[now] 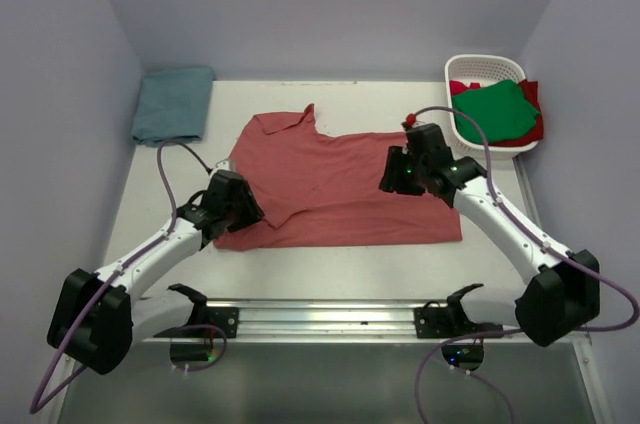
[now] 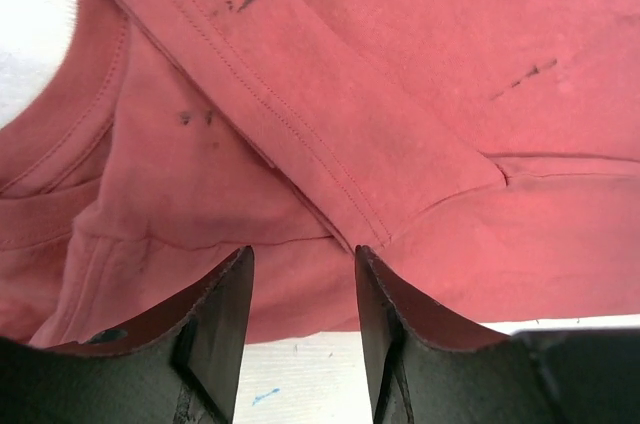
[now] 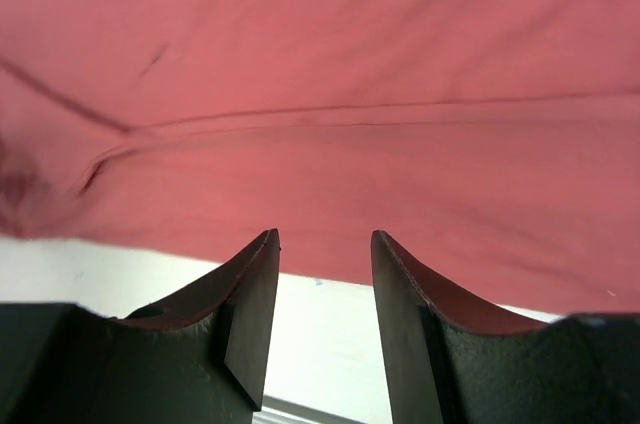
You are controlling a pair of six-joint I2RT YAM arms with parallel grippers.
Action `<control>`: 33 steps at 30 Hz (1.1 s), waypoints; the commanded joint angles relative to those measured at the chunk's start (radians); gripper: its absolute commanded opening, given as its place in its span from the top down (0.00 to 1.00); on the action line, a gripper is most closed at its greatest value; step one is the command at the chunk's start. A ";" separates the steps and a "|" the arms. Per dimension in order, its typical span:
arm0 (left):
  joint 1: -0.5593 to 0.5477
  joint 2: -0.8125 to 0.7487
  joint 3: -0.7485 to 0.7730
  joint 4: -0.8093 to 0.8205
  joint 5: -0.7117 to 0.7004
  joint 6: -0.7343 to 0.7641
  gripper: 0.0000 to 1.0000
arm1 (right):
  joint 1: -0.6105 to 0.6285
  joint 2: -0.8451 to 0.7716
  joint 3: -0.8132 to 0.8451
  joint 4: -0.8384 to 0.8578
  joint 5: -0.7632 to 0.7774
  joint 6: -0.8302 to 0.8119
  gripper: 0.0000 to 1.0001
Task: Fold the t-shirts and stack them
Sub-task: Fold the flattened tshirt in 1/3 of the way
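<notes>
1. While the faded brick-red t-shirt (image 1: 340, 179) lies spread flat at the middle of the table (image 1: 330, 269), collar toward 9 o'clock, both arms reach onto it.
2. The left gripper (image 1: 233, 206) sits at the shirt's 8 o'clock edge. In its wrist view the fingers (image 2: 225, 314) stand apart with nothing between them, and a stitched hem fold lies just beyond their tips.
3. The right gripper (image 1: 402, 172) sits toward the shirt's 3 o'clock side. Its fingers (image 3: 255, 294) are likewise parted and empty, with the cloth edge just past them.
4. A teal-blue t-shirt (image 1: 173, 104) lies folded at the table's 10 o'clock corner.
5. At 2 o'clock, a white basket (image 1: 485, 66) holds a green t-shirt (image 1: 495, 109) over a brighter red one (image 1: 533, 126).
</notes>
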 commanded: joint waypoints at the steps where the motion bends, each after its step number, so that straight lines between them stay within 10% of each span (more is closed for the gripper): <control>1: -0.004 0.033 -0.009 0.137 0.037 0.014 0.52 | 0.144 0.113 0.106 0.054 -0.107 -0.071 0.54; 19: -0.002 -0.274 -0.020 -0.044 -0.105 -0.029 0.50 | 0.534 0.925 0.844 -0.169 -0.152 -0.275 0.59; 33: -0.002 -0.343 -0.014 -0.102 -0.121 -0.031 0.49 | 0.602 1.114 1.038 -0.267 -0.098 -0.296 0.62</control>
